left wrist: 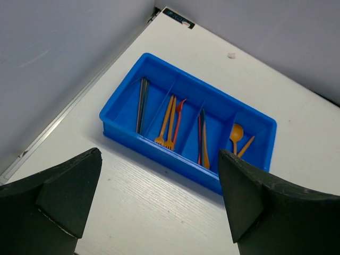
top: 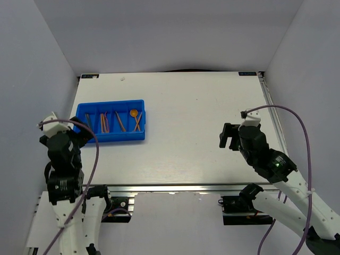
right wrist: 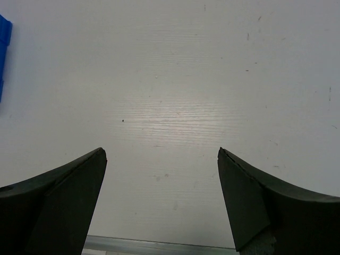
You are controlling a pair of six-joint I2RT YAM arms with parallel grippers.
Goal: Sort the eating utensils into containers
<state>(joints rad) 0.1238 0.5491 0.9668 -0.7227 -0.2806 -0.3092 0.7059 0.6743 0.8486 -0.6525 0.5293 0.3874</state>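
The blue tray (top: 139, 136) (left wrist: 127, 137) sits at the left of the white table, divided into long compartments. Inside lie the utensils: dark grey sticks (left wrist: 141, 103) in the leftmost slot, orange forks (left wrist: 167, 127) with a red piece beside them, a dark and an orange piece (left wrist: 202, 137) in the third slot, an orange spoon (left wrist: 236, 135) (top: 134, 113) in the right one. My left gripper (top: 81, 133) (left wrist: 159, 175) hangs open near the tray's front left corner, nothing between its fingers. Over bare table at the right, my right gripper (top: 229, 137) (right wrist: 162, 175) is open and empty.
The tray's edge (right wrist: 3, 53) shows at the far left of the right wrist view. Grey walls enclose the table on three sides. A metal rail (top: 175, 188) runs along the near edge. Purple cables (top: 297, 127) loop over both arms.
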